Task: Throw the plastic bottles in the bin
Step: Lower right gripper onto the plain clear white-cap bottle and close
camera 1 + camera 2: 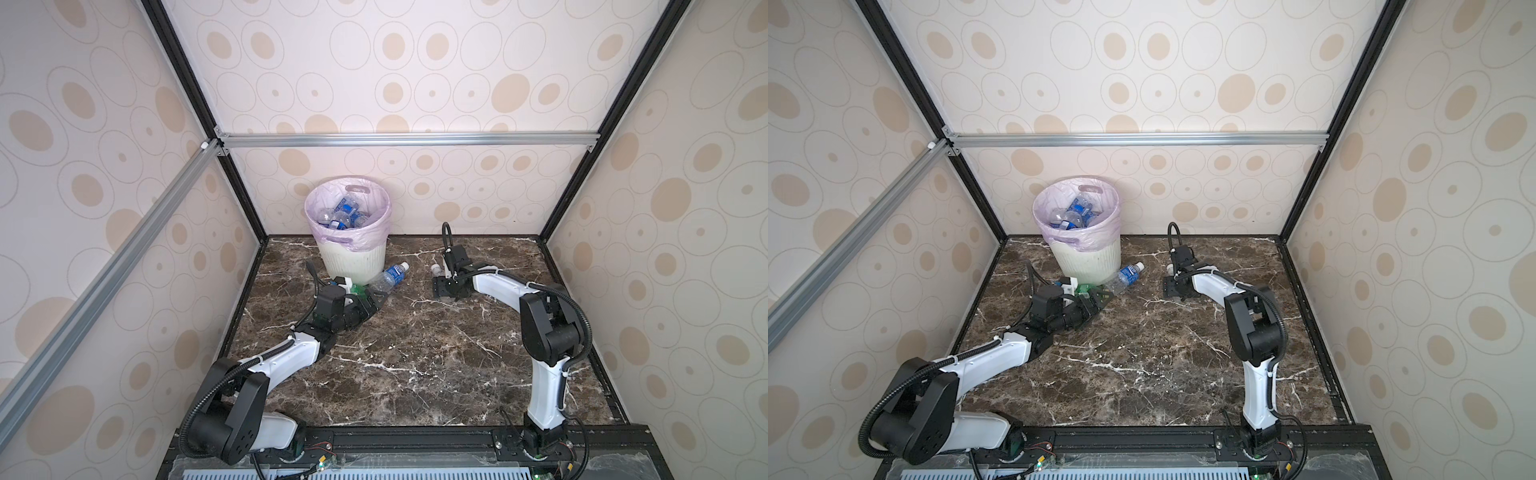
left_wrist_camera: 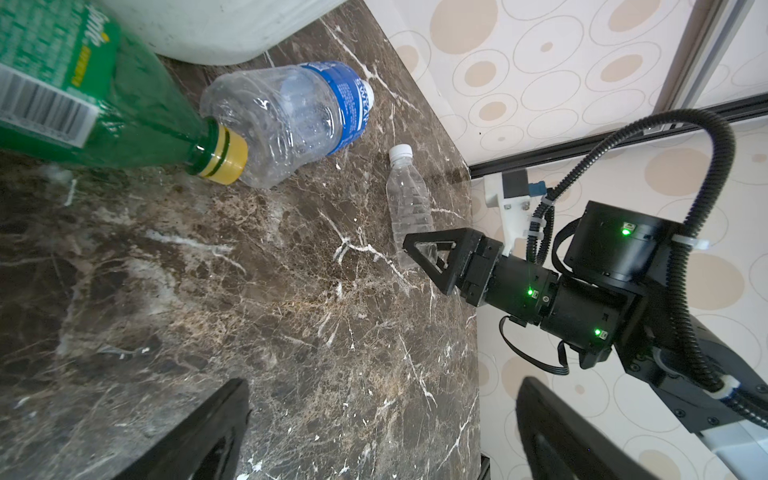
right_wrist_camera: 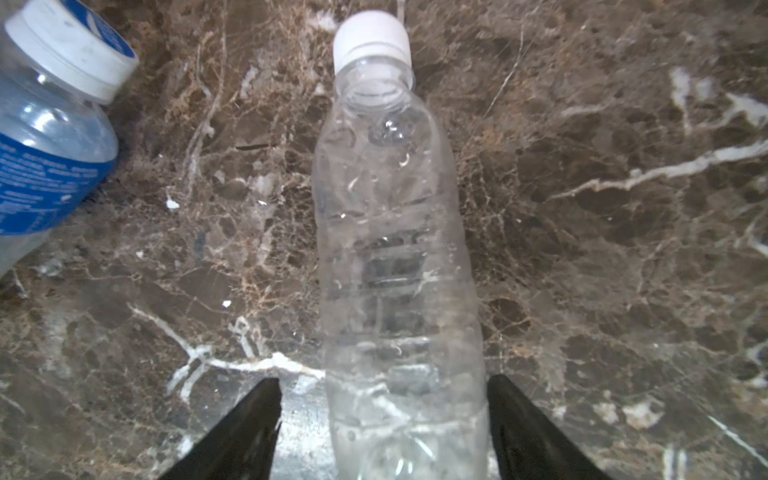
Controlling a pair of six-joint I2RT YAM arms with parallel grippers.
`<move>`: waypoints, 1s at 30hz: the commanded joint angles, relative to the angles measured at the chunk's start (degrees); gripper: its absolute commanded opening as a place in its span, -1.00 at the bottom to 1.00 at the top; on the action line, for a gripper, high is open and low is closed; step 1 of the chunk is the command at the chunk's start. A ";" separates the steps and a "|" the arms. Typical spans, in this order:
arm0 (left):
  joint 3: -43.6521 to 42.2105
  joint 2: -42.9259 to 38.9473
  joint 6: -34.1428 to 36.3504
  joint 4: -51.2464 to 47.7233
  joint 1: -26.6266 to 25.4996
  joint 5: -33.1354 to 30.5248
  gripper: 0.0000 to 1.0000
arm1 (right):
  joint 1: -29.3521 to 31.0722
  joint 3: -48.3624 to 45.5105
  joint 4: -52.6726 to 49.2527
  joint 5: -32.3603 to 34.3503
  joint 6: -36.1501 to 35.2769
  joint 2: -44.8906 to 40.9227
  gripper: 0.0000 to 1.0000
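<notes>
Straddling the clear bottle point(image 3: 395, 249) on the table point(image 3: 602, 249), our right gripper point(image 3: 382, 380) stands parted, seemingly not clamped; our left gripper point(image 2: 382, 382) gapes empty near the green bottle point(image 2: 104, 95).

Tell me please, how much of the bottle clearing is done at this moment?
Done: several bottles lie in the bin. In hand: the right end effector straddles the clear white-capped bottle, jaws not yet closed on it. Left: that one, the green bottle and the blue-labelled bottle on the table; the left end effector is open, empty.
</notes>
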 commanded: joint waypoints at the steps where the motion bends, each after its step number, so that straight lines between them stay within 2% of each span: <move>1: 1.54 0.72 -1.41 2.78 -0.67 1.00 0.98 | -0.20 0.13 -0.78 0.10 -0.57 0.56 0.50; 12: 1.38 1.39 -2.85 4.06 -2.06 0.78 0.98 | -0.17 -6.56 -0.07 -2.78 0.65 -4.47 0.02; 22: 0.76 2.58 -4.75 5.32 -4.15 0.58 0.98 | 0.92 -16.28 0.65 -8.14 2.28 -13.34 -0.02; 30: 2.90 6.03 -4.79 5.54 -6.06 1.28 0.98 | 5.25 -22.24 1.82 -12.42 1.36 -22.50 -0.02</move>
